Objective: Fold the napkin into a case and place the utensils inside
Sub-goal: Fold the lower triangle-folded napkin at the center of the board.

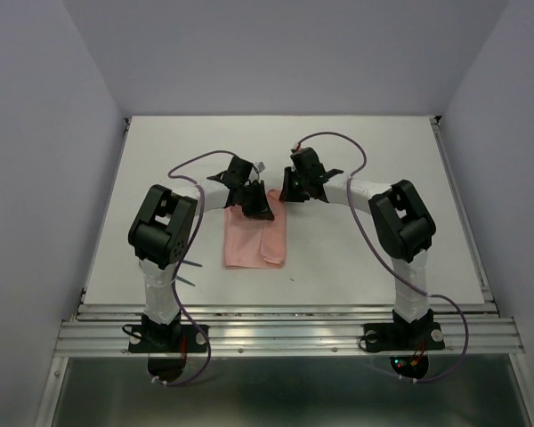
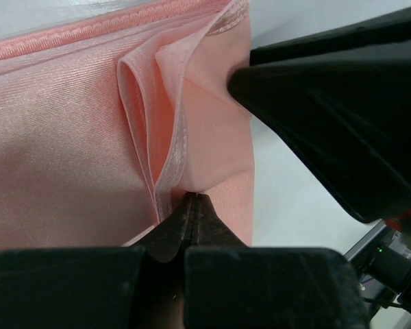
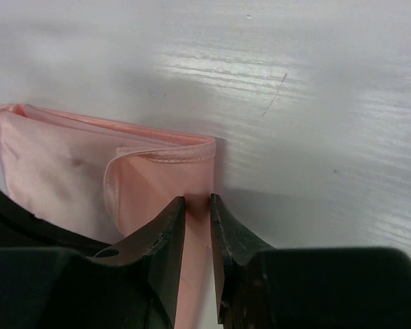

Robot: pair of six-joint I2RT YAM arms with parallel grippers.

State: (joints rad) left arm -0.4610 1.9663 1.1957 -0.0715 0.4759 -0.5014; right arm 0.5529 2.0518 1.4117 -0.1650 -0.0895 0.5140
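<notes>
The napkin [image 1: 254, 242] lies folded into a narrow layered rectangle around the middle of the bench [image 1: 374, 267], a little left of centre. Its long axis runs from the far edge towards the near edge, where the arms are bolted. Both hands meet at its far end. The left hand [image 1: 253, 203] is pressed closed, its tips pinched on a hemmed fold of the salmon cloth [image 2: 194, 203], which stands up in a loose loop just beyond them. The right hand [image 1: 291, 189] sits at the far right corner with its jaws only narrowly parted [image 3: 197, 205]. They straddle the napkin's right edge, pink cloth showing in the gap.
</notes>
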